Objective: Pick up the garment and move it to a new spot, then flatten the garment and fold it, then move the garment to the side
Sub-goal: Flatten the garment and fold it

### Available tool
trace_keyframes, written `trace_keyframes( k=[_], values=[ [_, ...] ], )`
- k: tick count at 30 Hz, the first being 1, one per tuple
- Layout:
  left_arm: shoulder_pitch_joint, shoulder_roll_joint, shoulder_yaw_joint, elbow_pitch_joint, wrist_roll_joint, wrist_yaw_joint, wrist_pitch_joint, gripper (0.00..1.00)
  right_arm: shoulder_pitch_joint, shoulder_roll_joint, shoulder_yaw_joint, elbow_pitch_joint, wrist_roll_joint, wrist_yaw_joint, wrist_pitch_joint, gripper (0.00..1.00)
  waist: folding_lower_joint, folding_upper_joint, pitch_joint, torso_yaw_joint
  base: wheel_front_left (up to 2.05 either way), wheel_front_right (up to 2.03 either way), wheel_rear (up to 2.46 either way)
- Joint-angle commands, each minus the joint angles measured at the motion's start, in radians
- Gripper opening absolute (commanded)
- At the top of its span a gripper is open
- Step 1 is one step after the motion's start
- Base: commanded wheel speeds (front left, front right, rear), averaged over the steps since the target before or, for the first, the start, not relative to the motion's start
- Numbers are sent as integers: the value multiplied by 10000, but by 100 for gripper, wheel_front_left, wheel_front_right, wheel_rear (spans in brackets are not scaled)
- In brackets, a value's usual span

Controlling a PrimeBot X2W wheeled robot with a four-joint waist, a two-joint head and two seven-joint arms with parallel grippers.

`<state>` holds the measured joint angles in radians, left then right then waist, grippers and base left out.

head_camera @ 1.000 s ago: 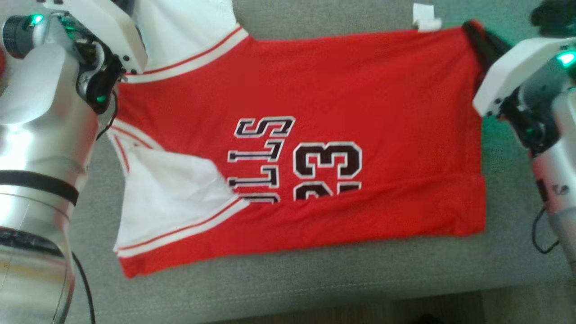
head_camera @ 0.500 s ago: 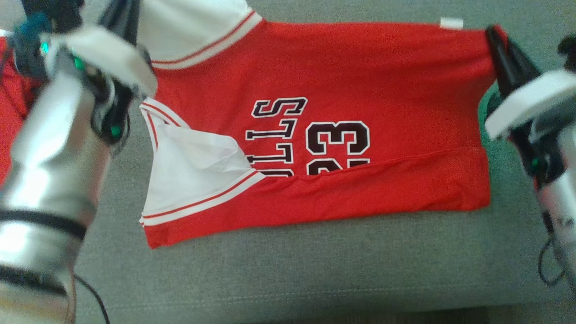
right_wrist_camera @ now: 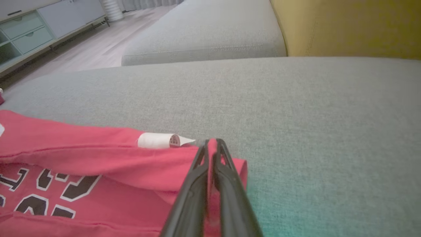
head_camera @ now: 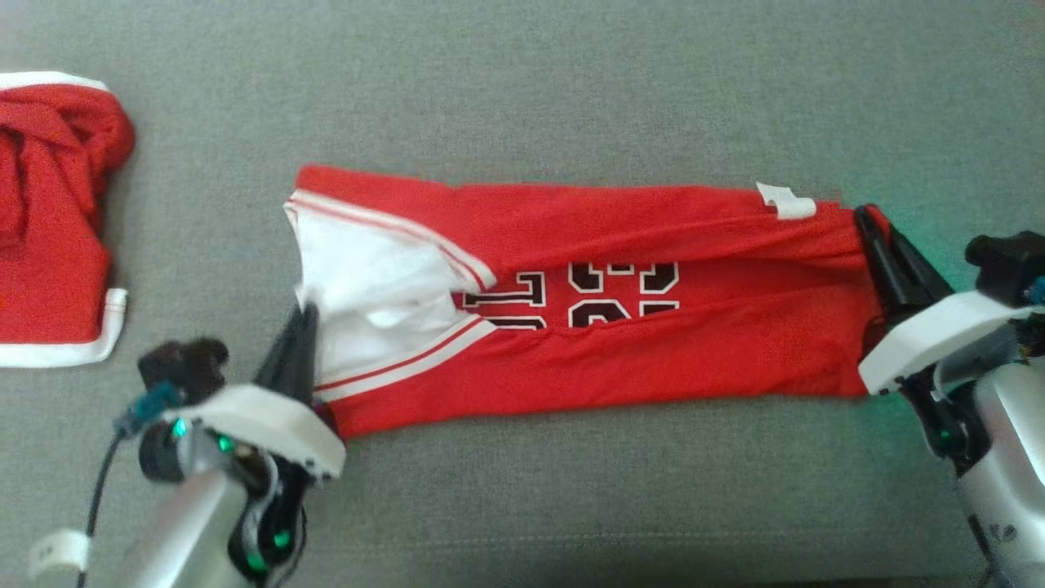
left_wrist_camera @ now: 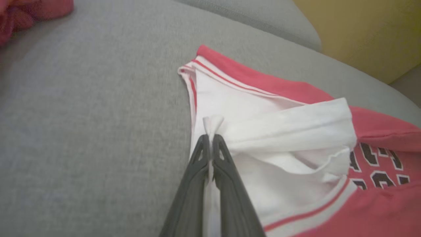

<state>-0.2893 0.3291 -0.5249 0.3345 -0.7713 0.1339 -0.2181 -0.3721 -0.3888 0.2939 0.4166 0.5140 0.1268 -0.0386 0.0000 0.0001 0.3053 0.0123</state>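
Both of my pincers are pressed together on cloth: the left pincer [head_camera: 305,317] pinches a bunched tip of the white panel [head_camera: 359,278] at the shoulder end of the jersey [head_camera: 620,359], and the right pincer [head_camera: 865,216] pinches the red corner at the hem end, just beside the small white label [head_camera: 785,202]. The jersey lies across the middle of the grey sofa cushion [head_camera: 571,82], drawn into a long, narrow band between my two arms. I judge that I am partway through a lengthwise fold, so the thing to do well is to hold both ends at the same height and with an even pull, so the band lies straight and the top layer meets the near edge squarely. I should lower both ends together and let go only once the cloth rests flat; a slack end would leave the ridges running along the red fabric, and the white panel looks ready to crumple under my left grip. The jersey is thin red knit, with white trim carrying a red stripe at the armhole, and black lettering [head_camera: 571,294] edged in white that is half hidden in the folds. A second red garment [head_camera: 49,237] sits well apart at the left end of the cushion, so I should keep the finished fold away from it.
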Motion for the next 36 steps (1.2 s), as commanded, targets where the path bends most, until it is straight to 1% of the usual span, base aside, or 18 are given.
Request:
trace_keyframes(
  k=[1, 3, 4, 5, 6, 7, 8, 10, 13, 15, 16, 21, 24, 26, 31, 36],
  values=[
    [70, 362, 436, -585, -147, 179, 110, 0, 144, -66, -70, -356, -263, 39, -270, 0, 0, -1, -83, 44, 0, 0, 0],
    [448, 315, 360, -765, -282, 271, 277, 0, 344, -13, -126, -334, -445, 39, -331, 0, 0, -1, -163, 88, 0, 0, 0],
    [594, 269, 325, -819, -356, 304, 351, 0, 478, 50, -162, -324, -458, 39, -346, 17, 0, -1, -201, 105, 0, 0, 0],
    [686, 256, 278, -844, -360, 332, 386, 0, 623, 100, -178, -313, -478, 39, -311, 52, 0, -1, -227, 122, 0, 0, 0],
    [759, 237, 231, -825, -378, 337, 428, 28, 770, 148, -219, -329, -523, 39, -314, 100, 0, -1, -258, 139, 0, 0, 0],
    [822, 208, 202, -779, -423, 333, 473, 94, 930, 224, -267, -360, -533, 39, -321, 100, 0, -1, -302, 149, 0, 0, 0],
    [870, 193, 183, -733, -429, 345, 468, 100, 1106, 287, -303, -402, -562, 39, -328, 100, 0, -1, -350, 151, 0, 0, 0],
    [946, 170, 175, -665, -422, 374, 401, 100, 1465, 421, -438, -556, -672, 39, -396, 100, 0, -1, -447, 138, 0, 0, 0],
    [1087, 191, 164, -672, -201, 553, 156, 100, 2028, 698, -686, -1033, -820, 39, -571, 100, 0, -1, -618, 63, 0, 0, 0],
    [1179, 222, 194, -807, 93, 775, -66, 100, 2399, 898, -885, -1472, -980, 39, -653, 100, 0, -1, -739, -3, 0, 0, 0],
    [1179, 222, 194, -807, 93, 775, -66, 100, 2399, 898, -885, -1472, -980, 39, -653, 100, 0, -1, -739, -3, 0, 0, 0],
    [1459, 186, 508, -1600, 1043, 1458, -392, 100, 3250, 1452, -1481, -2966, -1528, 39, -765, 100, 0, -1, -1070, -137, 0, 0, 0],
    [1576, 131, 927, -2401, 1851, 1874, -427, 100, 3600, 1872, -1879, -3915, -1956, 39, -570, 100, 0, -1, -1261, -209, 0, 0, 0],
    [1654, 62, 1250, -3001, 2441, 2026, -431, 100, 3759, 2132, -2094, -4458, -2207, 39, -336, 100, 0, -1, -1363, -235, 0, 0, 0],
    [2002, -6, 1563, -3908, 3550, 2120, -434, 100, 4050, 2509, -2324, -5360, -2667, 39, 179, 100, 0, -1, -1628, -266, 0, 0, 0],
    [2386, -55, 1586, -4144, 3906, 2084, -435, 100, 4302, 2688, -2357, -5719, -2791, 39, 485, 100, 0, -1, -1787, -271, 0, 0, 0]
  ],
)
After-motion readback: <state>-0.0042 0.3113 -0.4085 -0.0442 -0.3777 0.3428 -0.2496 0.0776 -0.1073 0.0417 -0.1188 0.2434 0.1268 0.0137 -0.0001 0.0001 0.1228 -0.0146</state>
